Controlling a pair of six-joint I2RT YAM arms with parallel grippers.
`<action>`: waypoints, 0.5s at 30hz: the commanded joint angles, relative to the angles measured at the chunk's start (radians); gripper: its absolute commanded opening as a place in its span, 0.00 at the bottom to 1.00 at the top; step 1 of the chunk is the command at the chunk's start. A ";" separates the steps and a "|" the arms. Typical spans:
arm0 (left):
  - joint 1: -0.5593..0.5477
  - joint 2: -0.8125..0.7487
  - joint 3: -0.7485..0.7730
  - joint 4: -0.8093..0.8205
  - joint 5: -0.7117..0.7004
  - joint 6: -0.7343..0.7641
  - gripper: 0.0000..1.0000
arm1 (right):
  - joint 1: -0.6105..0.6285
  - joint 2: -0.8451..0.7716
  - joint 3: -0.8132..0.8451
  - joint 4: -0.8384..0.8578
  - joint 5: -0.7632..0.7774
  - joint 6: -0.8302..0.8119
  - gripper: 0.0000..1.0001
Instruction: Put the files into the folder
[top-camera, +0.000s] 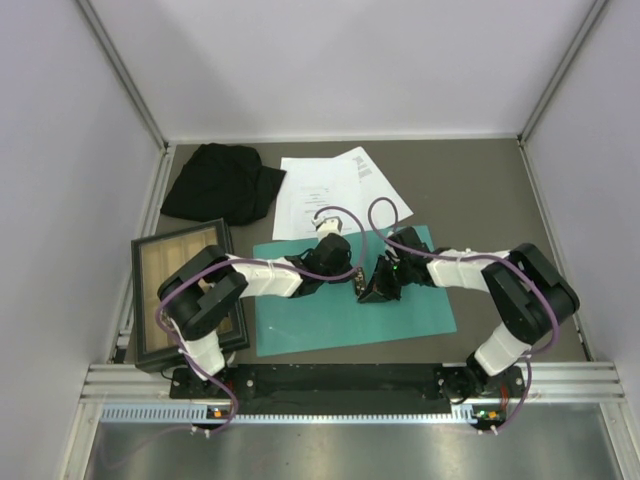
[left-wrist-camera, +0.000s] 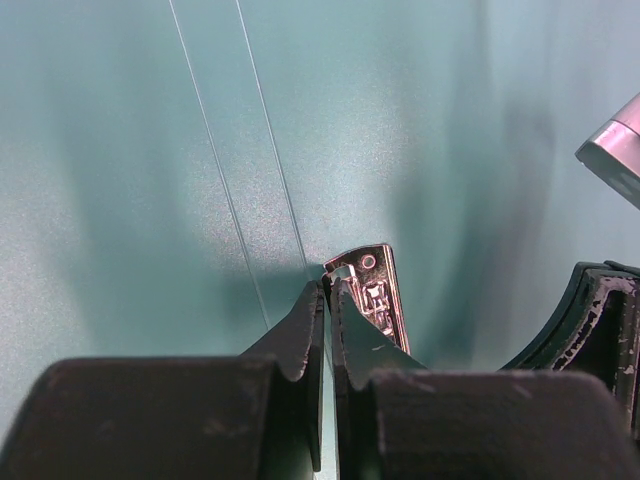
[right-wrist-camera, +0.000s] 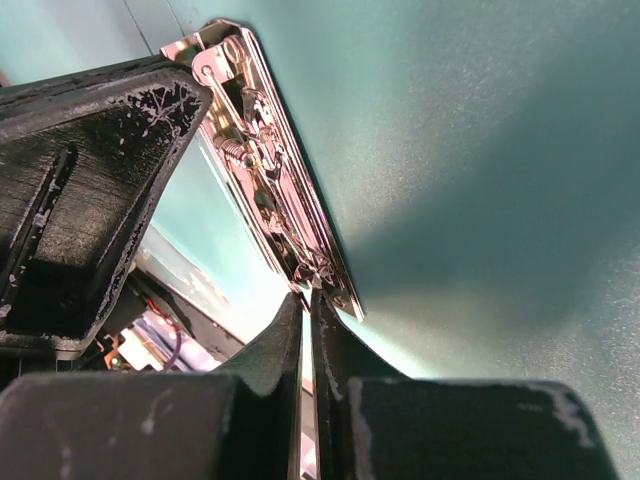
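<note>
Left gripper (left-wrist-camera: 328, 288) and right gripper (right-wrist-camera: 306, 297) both clenched shut, tips at the metal clip (left-wrist-camera: 378, 285) on the teal folder (top-camera: 330, 325) mid-table, pinch unclear, files (top-camera: 325, 185) lying just behind its far edge.

The printed lines on the files (top-camera: 330, 185) were too small to read, and part of their near edge was hidden behind the left arm (top-camera: 262, 276); that arm also covered part of the wooden tray (top-camera: 180, 237); both arms hid the middle of the folder (top-camera: 350, 320); the lower end of the metal clip (left-wrist-camera: 372, 290) was behind the left gripper (left-wrist-camera: 328, 288).
</note>
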 joint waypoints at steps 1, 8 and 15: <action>-0.008 0.043 -0.051 -0.203 0.028 0.030 0.00 | -0.025 0.055 -0.038 -0.174 0.272 -0.055 0.00; -0.008 0.040 -0.046 -0.215 0.045 0.112 0.00 | -0.025 -0.008 -0.029 -0.122 0.238 -0.099 0.00; -0.009 0.015 -0.011 -0.237 0.071 0.113 0.00 | -0.025 -0.096 0.073 -0.222 0.232 -0.119 0.00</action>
